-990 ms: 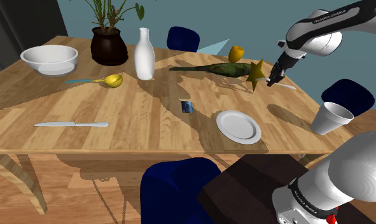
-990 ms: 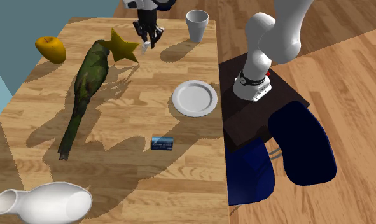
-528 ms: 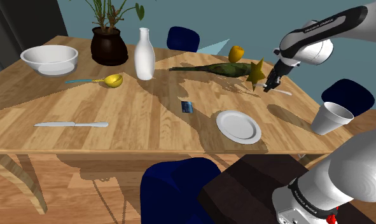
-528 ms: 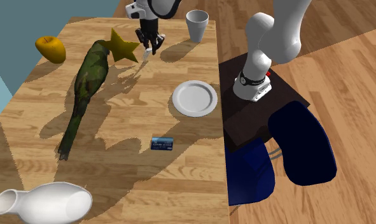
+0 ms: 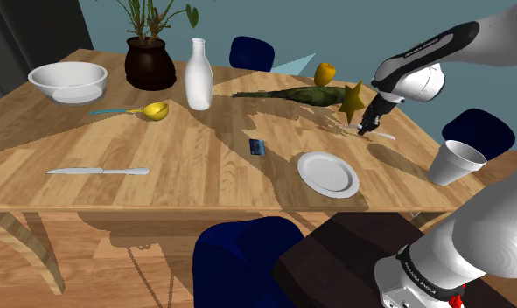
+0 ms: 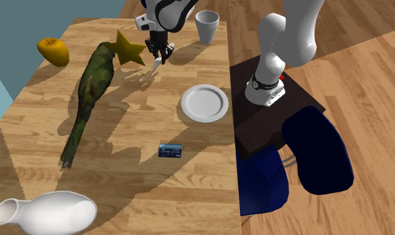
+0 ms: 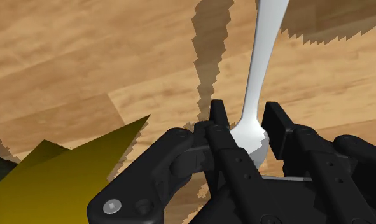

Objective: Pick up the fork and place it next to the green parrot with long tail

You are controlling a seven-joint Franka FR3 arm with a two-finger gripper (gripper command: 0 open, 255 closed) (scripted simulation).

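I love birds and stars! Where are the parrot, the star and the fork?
parrot (image 6: pixel 95 77), second exterior view, its back.
star (image 6: pixel 127 49), second exterior view, its middle.
fork (image 7: pixel 263 57), wrist view, its handle.

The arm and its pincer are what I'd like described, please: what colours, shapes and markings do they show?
The arm is rounded white segments with dark joints; a black band with white lettering runs along the forearm, and a small red mark sits near the base. The pincer is all black, with two blocky fingers and a round screw head.
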